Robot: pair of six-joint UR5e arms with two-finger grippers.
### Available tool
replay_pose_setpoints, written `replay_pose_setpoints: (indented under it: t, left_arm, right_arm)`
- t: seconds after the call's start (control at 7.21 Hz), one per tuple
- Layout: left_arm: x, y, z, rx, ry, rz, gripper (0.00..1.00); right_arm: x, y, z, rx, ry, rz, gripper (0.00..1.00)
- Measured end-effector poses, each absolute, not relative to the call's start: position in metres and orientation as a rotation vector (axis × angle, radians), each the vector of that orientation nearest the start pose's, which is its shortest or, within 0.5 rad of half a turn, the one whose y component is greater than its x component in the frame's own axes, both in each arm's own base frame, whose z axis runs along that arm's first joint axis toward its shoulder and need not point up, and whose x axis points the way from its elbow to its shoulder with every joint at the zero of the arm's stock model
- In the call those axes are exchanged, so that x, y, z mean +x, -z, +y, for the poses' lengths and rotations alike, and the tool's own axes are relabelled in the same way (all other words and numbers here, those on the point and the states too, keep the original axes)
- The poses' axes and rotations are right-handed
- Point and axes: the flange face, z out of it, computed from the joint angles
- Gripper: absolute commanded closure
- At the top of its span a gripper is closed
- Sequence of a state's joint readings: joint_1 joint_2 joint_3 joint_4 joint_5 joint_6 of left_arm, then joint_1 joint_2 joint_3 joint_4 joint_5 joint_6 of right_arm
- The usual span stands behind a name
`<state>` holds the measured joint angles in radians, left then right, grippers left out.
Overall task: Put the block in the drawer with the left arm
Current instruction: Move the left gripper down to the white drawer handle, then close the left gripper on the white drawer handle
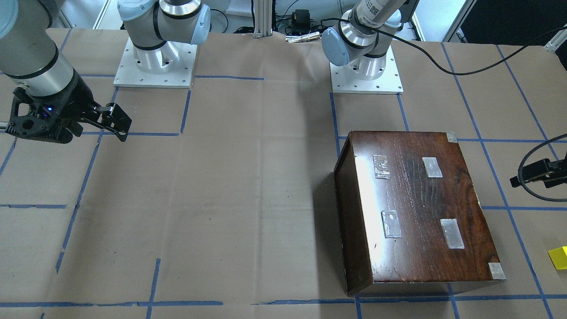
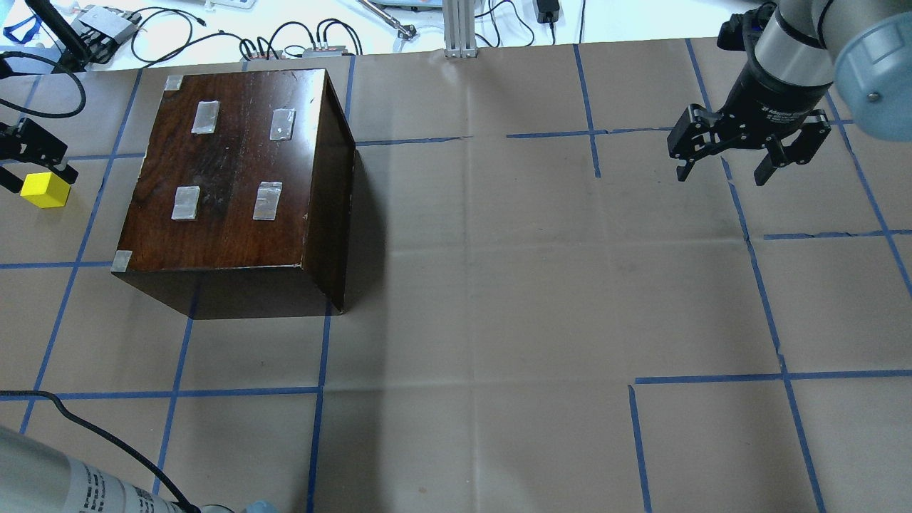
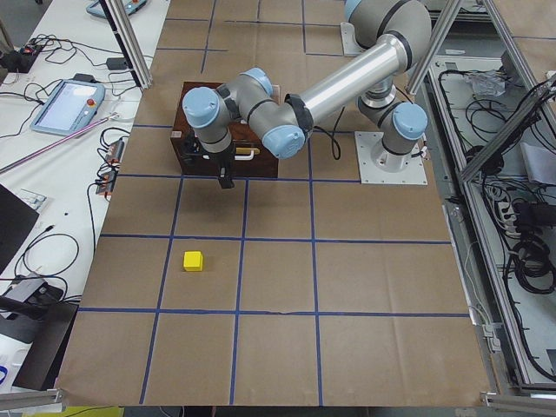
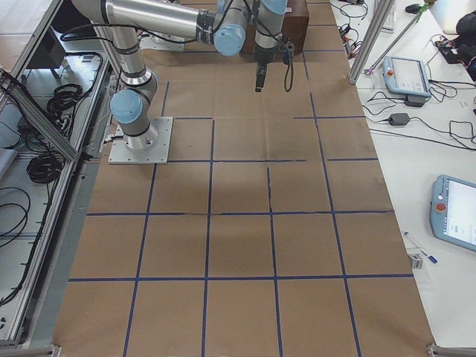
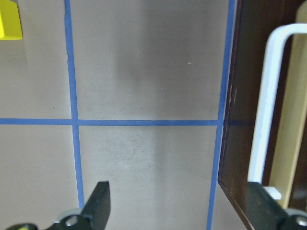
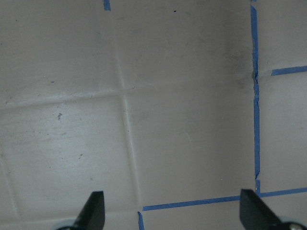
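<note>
The yellow block (image 2: 45, 190) lies on the paper to the left of the dark-brown box (image 2: 235, 164), and also shows as the block (image 3: 193, 260) and the block (image 5: 9, 21). My left gripper (image 5: 180, 206) hangs open and empty over the table, close to the box's front face, with the block a grid square away from it. On that face a white handle (image 5: 268, 105) stands before a pale wood strip of the drawer (image 5: 291, 120). My right gripper (image 2: 723, 167) is open and empty, far off on the other side.
Blue tape lines (image 2: 320, 356) grid the brown paper table cover. Both arm bases (image 1: 367, 66) stand on white plates at the robot's edge. Cables and devices (image 2: 299, 43) lie beyond the table's far edge. A black cable (image 2: 92, 434) trails to the left arm.
</note>
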<state>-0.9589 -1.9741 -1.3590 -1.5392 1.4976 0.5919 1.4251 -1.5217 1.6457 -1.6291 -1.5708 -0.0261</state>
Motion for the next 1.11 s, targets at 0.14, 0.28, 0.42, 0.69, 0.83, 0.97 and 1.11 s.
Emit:
replay_pose_setpoints:
  t: [0.14,0.28,0.42,0.69,0.83,0.97,1.11]
  left_arm:
    - [0.246,-0.355,-0.604,0.001,-0.114,3.351,0.01]
    - [0.242,-0.346,-0.606,0.040,-0.093,3.402,0.01]
    - [0.238,-0.338,-0.605,0.055,-0.098,3.431,0.01]
    - [0.232,-0.324,-0.602,0.061,-0.128,3.461,0.01]
    - [0.229,-0.318,-0.602,0.059,-0.130,3.480,0.01]
    - [0.226,-0.313,-0.601,0.054,-0.130,3.499,0.01]
    - [0.225,-0.306,-0.601,0.050,-0.139,3.512,0.01]
  right_arm:
    - [0.059,-0.433,-0.517,0.188,-0.102,3.129,0.00]
    - [0.059,-0.433,-0.517,0.188,-0.103,3.129,0.00]
    - [0.059,-0.433,-0.517,0.188,-0.103,3.129,0.00]
    - [0.059,-0.432,-0.517,0.188,-0.103,3.129,0.00]
    - [0.059,-0.432,-0.517,0.188,-0.104,3.129,0.00]
    - [0.059,-0.432,-0.517,0.188,-0.104,3.129,0.00]
    - [0.059,-0.432,-0.517,0.188,-0.103,3.129,0.00]
